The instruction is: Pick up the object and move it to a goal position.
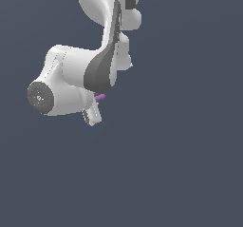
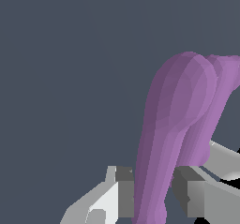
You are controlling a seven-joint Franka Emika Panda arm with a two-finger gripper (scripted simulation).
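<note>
I am seeing the white two-finger gripper (image 2: 150, 195) pinching the small matte purple long, rounded piece (image 2: 178, 124) between nearly closed fingers, hanging mid-air, and I am worrying the off-centre hold is letting it pivot and slip.

bg: flat dark slate-blue backdrop (image 1: 190, 164), same tone in both views | surface: uniform, untextured, cannot tell floor from wall | horizon/edges: cannot tell | light: even, diffuse, slightly lighter toward the exterior view's upper part | furniture/windows: cannot tell
</note>
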